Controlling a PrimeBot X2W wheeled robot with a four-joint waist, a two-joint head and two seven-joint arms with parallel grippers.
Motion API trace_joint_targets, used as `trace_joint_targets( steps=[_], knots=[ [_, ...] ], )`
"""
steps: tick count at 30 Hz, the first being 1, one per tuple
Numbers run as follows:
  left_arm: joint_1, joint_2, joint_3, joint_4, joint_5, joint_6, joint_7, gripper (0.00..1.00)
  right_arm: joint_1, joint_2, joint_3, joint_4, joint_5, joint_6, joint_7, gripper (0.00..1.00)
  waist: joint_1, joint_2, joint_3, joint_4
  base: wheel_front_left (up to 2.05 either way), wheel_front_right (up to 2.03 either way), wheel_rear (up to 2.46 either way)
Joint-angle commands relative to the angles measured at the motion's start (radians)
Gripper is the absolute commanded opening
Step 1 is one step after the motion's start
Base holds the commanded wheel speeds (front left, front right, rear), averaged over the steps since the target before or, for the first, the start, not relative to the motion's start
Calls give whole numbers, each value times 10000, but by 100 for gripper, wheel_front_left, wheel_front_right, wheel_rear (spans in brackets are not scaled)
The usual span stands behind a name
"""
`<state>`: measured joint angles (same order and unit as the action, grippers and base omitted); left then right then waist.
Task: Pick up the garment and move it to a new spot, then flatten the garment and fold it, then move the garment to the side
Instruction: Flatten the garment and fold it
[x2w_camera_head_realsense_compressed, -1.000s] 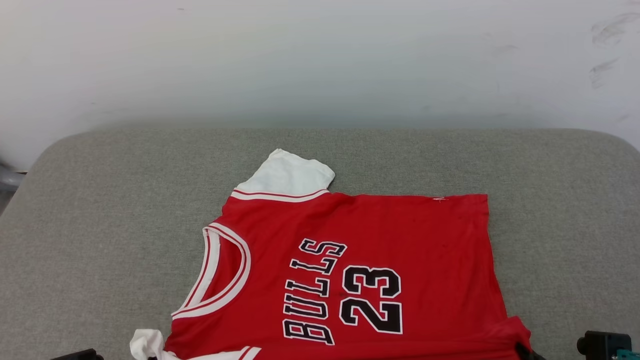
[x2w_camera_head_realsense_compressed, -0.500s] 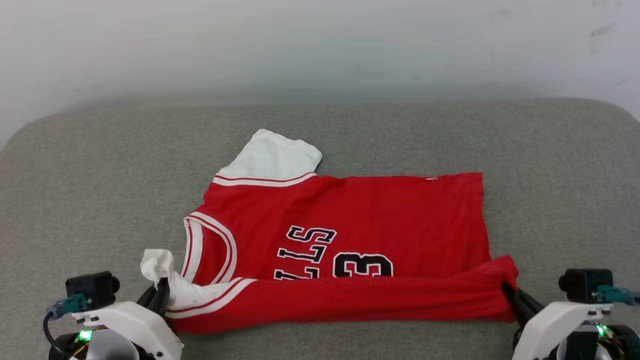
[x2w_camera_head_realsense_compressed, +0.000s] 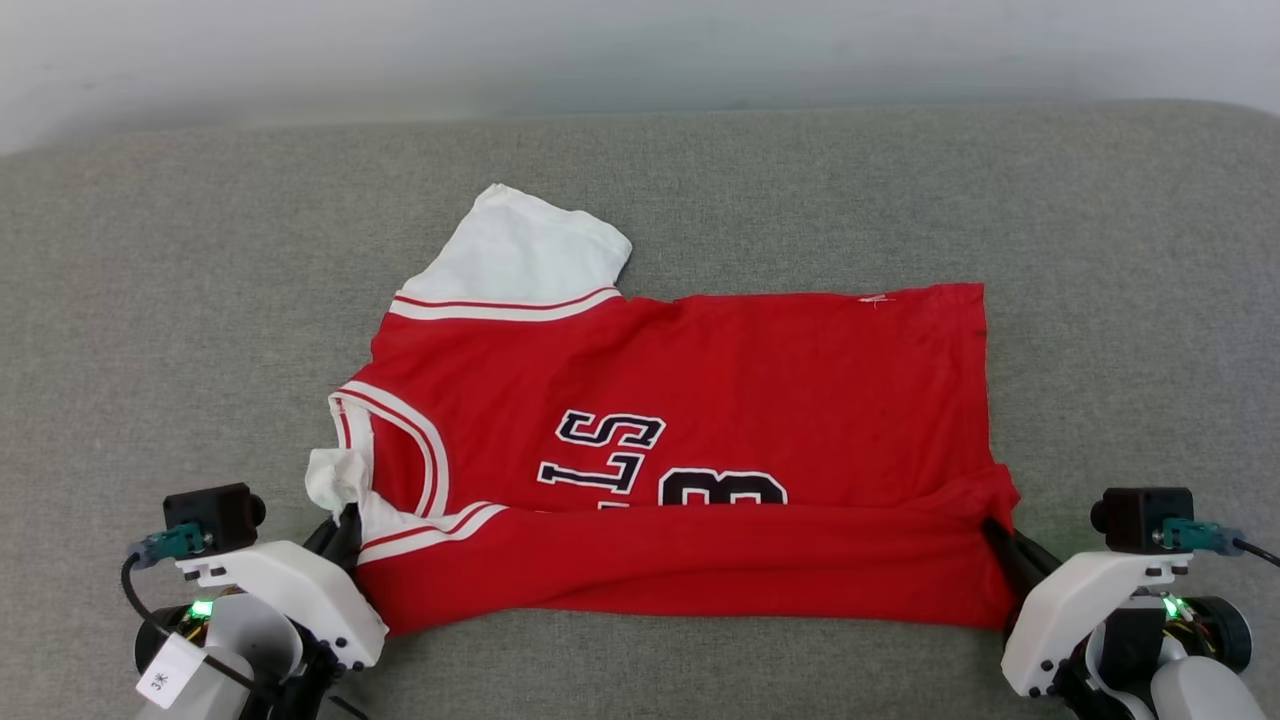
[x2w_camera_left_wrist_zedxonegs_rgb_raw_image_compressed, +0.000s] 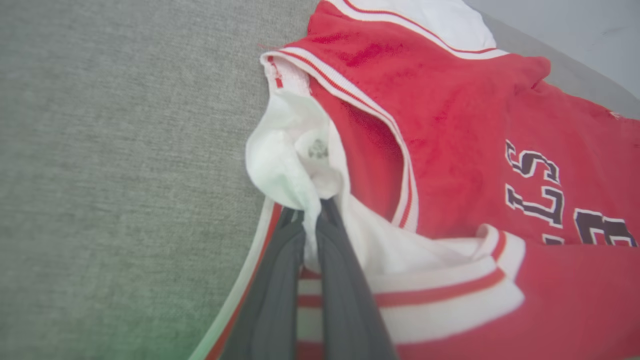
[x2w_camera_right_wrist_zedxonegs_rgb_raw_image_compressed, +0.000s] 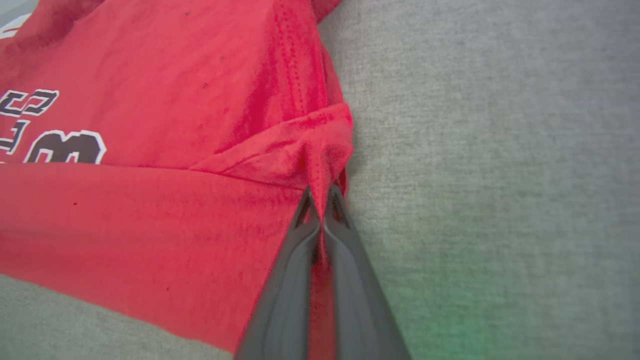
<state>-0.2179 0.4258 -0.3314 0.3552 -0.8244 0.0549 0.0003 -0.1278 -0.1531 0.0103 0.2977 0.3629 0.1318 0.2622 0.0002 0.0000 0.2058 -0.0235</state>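
Note:
The garment (x2w_camera_head_realsense_compressed: 700, 400), a red jersey with white sleeves, striped trim and black lettering, lies sideways on the grey surface, collar to the left. Its near edge is lifted and folded over, covering the lower half of the lettering and number. My left gripper (x2w_camera_head_realsense_compressed: 345, 530) is shut on the near white sleeve (x2w_camera_left_wrist_zedxonegs_rgb_raw_image_compressed: 300, 170), bunching it beside the collar. My right gripper (x2w_camera_head_realsense_compressed: 995, 535) is shut on the near hem corner (x2w_camera_right_wrist_zedxonegs_rgb_raw_image_compressed: 320, 155), which is drawn up into a peak. The far white sleeve (x2w_camera_head_realsense_compressed: 520, 250) lies flat.
The grey fabric surface (x2w_camera_head_realsense_compressed: 150, 300) stretches wide on both sides of the garment and behind it. A pale wall (x2w_camera_head_realsense_compressed: 640, 40) runs along the far edge.
The head camera has tilted down, bringing both arms into the picture. Both grippers have carried the garment's near edge away from me, over the lettering, so less of "BULLS" and "23" shows.

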Motion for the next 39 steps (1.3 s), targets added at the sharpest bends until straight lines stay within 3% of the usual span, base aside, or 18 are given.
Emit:
trace_joint_targets(
  steps=[1, 2, 4, 5, 6, 7, 8, 18, 25, 33, 39],
  knots=[
    [-262, -80, -81, 304, -44, -138, 70, 0, -200, -74, 107, 294, 42, -22, -126, 0, -2, 0, 132, -19, 0, 0, 0],
    [-342, -102, -130, 447, -63, -218, 115, 0, -242, -80, 171, 418, 52, -22, -186, 2, -2, 0, 155, -23, 0, 0, 0],
    [-485, -141, -225, 702, -51, -345, 187, 3, -353, -141, 310, 633, 51, -22, -282, 24, -2, 0, 174, -31, 0, 0, 0],
    [-536, -171, -285, 819, -79, -428, 245, 28, -384, -170, 327, 759, -10, -22, -323, 41, -2, 0, 167, -36, 0, 0, 0],
    [-573, -197, -318, 928, -121, -479, 287, 64, -424, -154, 384, 846, 26, -22, -403, 100, -2, 0, 135, -46, 0, 0, 0],
    [-609, -210, -331, 1010, -126, -528, 298, 98, -487, -130, 468, 878, 91, -22, -533, 100, -2, 0, 94, -57, 0, 0, 0],
    [-654, -213, -327, 1080, -119, -517, 263, 100, -514, -106, 508, 921, 153, -22, -641, 100, -2, 0, 43, -63, 0, 0, 0],
    [-513, -21, -85, 1026, -94, -277, -155, 100, -278, -90, 301, 489, -183, -18, -2493, 100, -2, 0, -704, 18, 0, 0, 0],
    [-352, 385, 23, 511, -43, 34, 140, 100, 54, 260, -195, -249, -696, -16, -2920, 100, -2, 0, -1015, 10, 0, 0, 0],
    [-118, 1223, -138, -477, -127, 314, 1553, 100, 662, 642, -527, -1534, -1141, -16, -2588, 100, -2, 0, -1347, -130, 0, 0, 0],
    [150, 2091, -335, -1704, -668, 638, 3897, 100, 1123, 833, -721, -2375, -1324, -16, -2262, 100, -2, 0, -1498, -243, 0, 0, 0]
  ],
)
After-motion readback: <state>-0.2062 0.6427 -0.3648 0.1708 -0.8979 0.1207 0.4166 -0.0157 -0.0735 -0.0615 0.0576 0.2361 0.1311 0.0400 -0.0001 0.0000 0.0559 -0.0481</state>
